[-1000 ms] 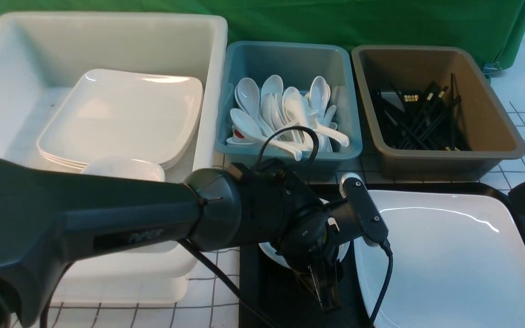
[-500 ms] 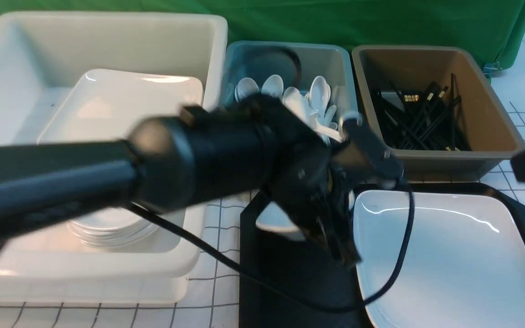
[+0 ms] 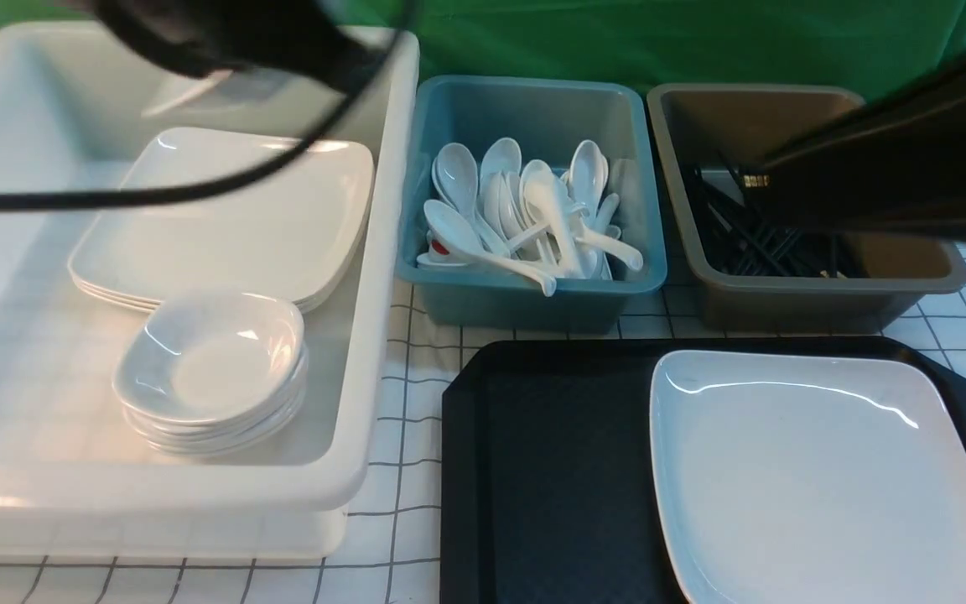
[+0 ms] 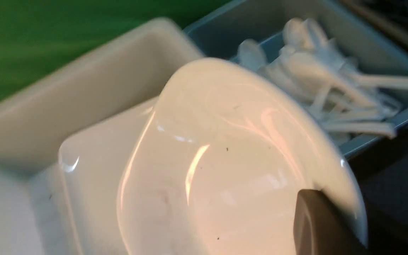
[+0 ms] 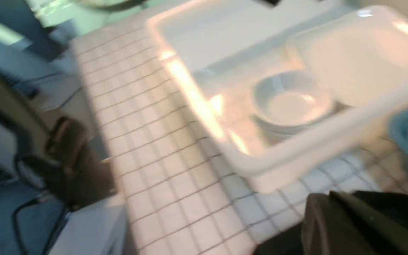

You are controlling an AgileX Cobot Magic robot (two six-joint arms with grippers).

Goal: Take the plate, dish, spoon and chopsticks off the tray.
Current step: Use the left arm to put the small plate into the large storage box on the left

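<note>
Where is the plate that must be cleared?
In the front view, the plate lies on the right half of the black tray, near the brown tub.

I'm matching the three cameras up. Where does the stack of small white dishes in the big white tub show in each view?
Front view: the stack of small dishes sits in the near part of the white tub.
Left wrist view: not in it; the gripped dish fills most of the picture.
Right wrist view: the stack sits inside the tub, close to its near rim.
Shared landmark: the white tub's rim.
</note>
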